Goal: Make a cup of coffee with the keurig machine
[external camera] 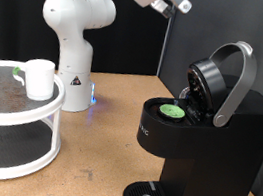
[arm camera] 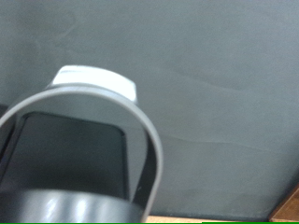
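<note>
We see keurig machine at desk right edge, lid raised, green pod seated for brewing. Cup waits on tiered stand at left edge. Pincer high above machine; spread or pressed together, we cannot tell.

cup: white, upright on round rack | keurig machine: black, lid raised open

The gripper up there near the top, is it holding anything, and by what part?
Nothing is held. The gripper hangs in the air above the keurig machine, whose lid is raised; the cup sits apart on the round stand.
</note>
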